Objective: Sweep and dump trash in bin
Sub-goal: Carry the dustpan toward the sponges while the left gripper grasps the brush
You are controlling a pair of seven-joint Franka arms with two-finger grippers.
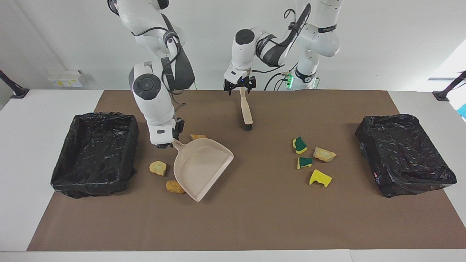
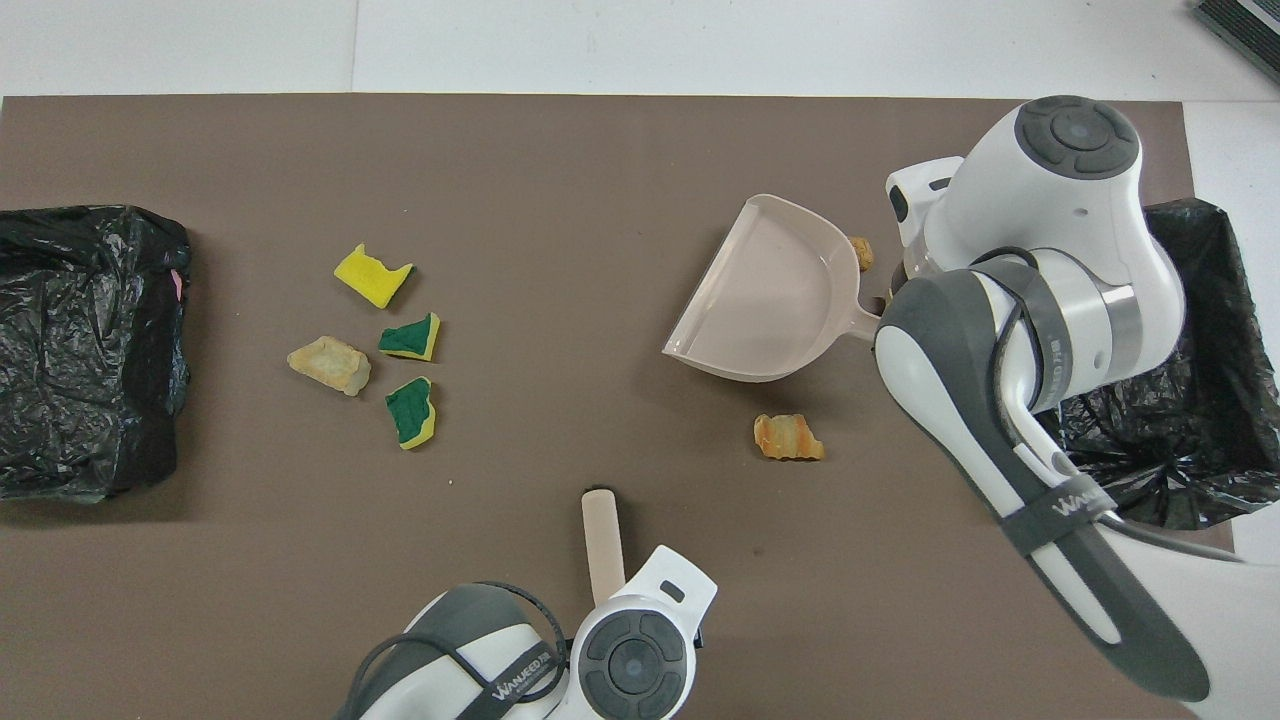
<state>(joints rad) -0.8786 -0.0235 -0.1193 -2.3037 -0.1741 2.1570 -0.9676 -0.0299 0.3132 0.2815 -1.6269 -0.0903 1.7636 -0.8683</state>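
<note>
My right gripper [image 1: 169, 144] is shut on the handle of the beige dustpan [image 1: 201, 166], which is held slanted above the mat and also shows in the overhead view [image 2: 772, 300]. Three tan bread chunks lie around it: one [image 1: 158, 168] and another [image 1: 175, 186] beside its side wall, and a third [image 1: 198, 137] nearer to the robots. Sponge pieces [image 1: 300, 145], [image 1: 304, 162], [image 1: 320, 178] and a bread chunk [image 1: 324, 154] lie grouped toward the left arm's end. My left gripper [image 1: 240, 88] is open over the top end of the brush [image 1: 246, 111] handle.
A black-lined bin [image 1: 96, 153] stands at the right arm's end of the brown mat, close to the dustpan. A second black-lined bin [image 1: 404, 153] stands at the left arm's end. The right arm's wrist hides its gripper in the overhead view.
</note>
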